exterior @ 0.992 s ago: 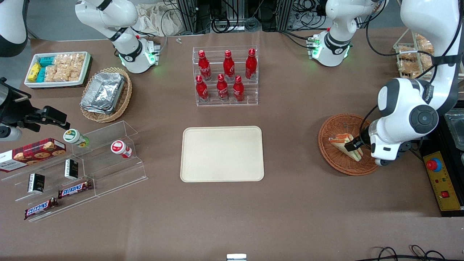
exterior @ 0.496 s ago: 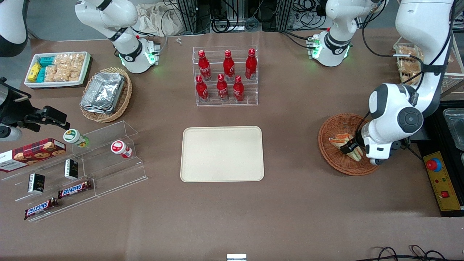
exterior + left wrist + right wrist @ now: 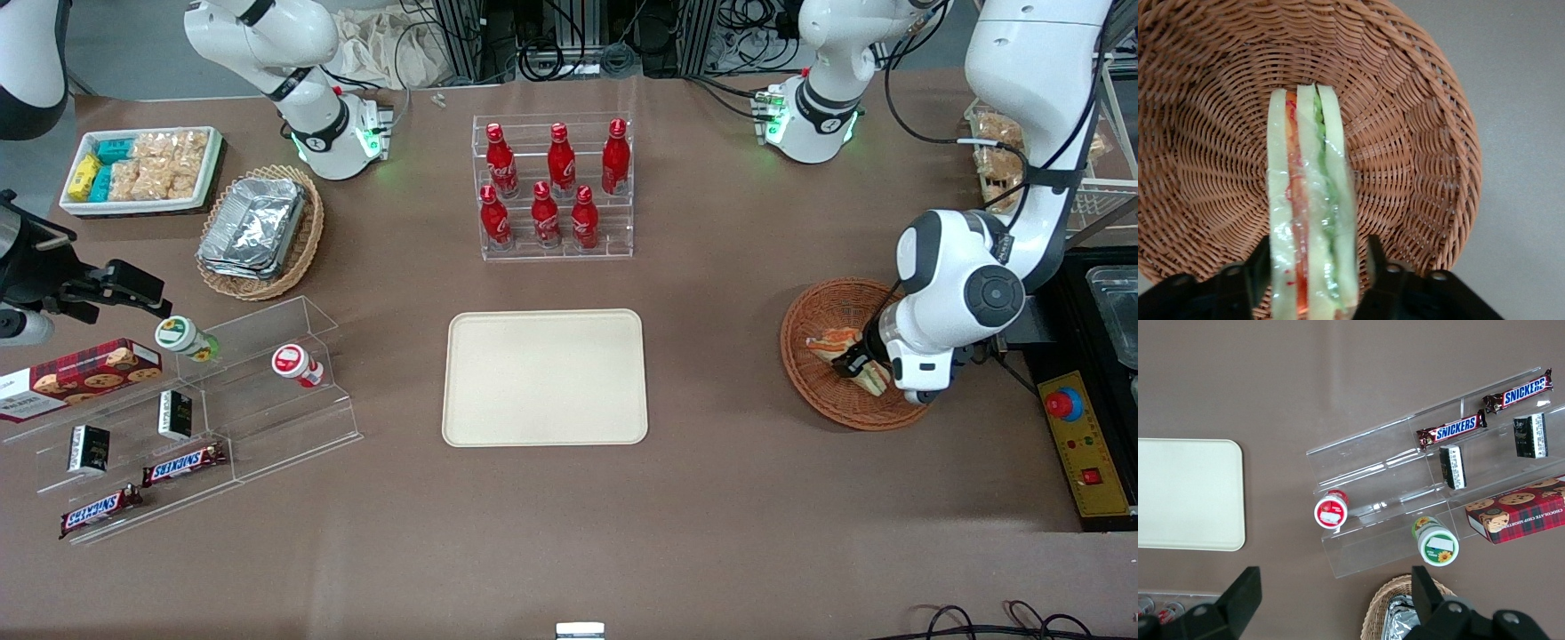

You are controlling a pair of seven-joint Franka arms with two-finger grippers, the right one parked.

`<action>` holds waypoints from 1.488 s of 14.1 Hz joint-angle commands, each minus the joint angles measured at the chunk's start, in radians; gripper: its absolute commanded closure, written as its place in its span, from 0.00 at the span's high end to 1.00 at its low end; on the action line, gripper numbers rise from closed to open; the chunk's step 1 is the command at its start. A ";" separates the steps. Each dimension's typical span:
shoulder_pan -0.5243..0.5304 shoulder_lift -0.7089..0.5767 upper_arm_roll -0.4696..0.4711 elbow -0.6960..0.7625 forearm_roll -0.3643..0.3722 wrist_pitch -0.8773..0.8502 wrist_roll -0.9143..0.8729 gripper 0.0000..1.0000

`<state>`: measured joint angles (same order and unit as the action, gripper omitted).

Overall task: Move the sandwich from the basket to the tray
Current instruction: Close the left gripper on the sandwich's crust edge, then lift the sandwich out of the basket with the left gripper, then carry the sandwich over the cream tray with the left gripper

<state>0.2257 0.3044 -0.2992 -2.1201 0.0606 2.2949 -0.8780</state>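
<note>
The tray [image 3: 544, 377] lies flat in the middle of the counter [image 3: 711, 498] with nothing on it. It waits there so the sandwich can be put down on it.

Toward the working arm's end of the counter sits the round brown basket [image 3: 800, 311]. It is well apart from the tray. The sandwich [image 3: 836, 342] is in the basket. It stands on its thin edge, so its two bread sides face out. That makes it easy to squeeze from both sides.

The left arm bends low over the basket, and its pincer [image 3: 858, 364] is down inside it, right at the sandwich.

From the wrist camera, the sandwich [image 3: 1313, 200] sits right between the two fingers [image 3: 1259, 263] of the pincer [image 3: 1317, 263], with one finger on each bread side. The fingers look close to the clear wrap, so I think the pincer is still closing on the sandwich and not yet holding it. The sandwich points away from the pincer, toward the middle of the basket [image 3: 1418, 133]. I think it has not been lifted out yet
</note>
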 commanded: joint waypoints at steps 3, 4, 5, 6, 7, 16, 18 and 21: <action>0.006 -0.094 -0.012 0.046 0.007 -0.192 -0.024 0.00; 0.006 -0.102 -0.014 0.098 0.007 -0.274 -0.023 0.00; 0.006 -0.106 -0.017 0.167 0.004 -0.352 -0.021 0.00; 0.006 -0.103 -0.017 0.243 -0.005 -0.433 -0.006 0.00; 0.003 -0.097 -0.017 0.315 -0.011 -0.504 0.017 0.00; -0.112 -0.024 -0.107 0.699 -0.104 -0.704 0.185 0.00; -0.167 0.031 -0.115 0.752 -0.111 -0.730 0.185 0.00; -0.294 0.074 -0.115 0.767 -0.096 -0.723 0.185 0.00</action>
<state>0.0056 0.3231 -0.4190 -1.4185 -0.0391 1.6057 -0.7083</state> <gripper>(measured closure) 0.859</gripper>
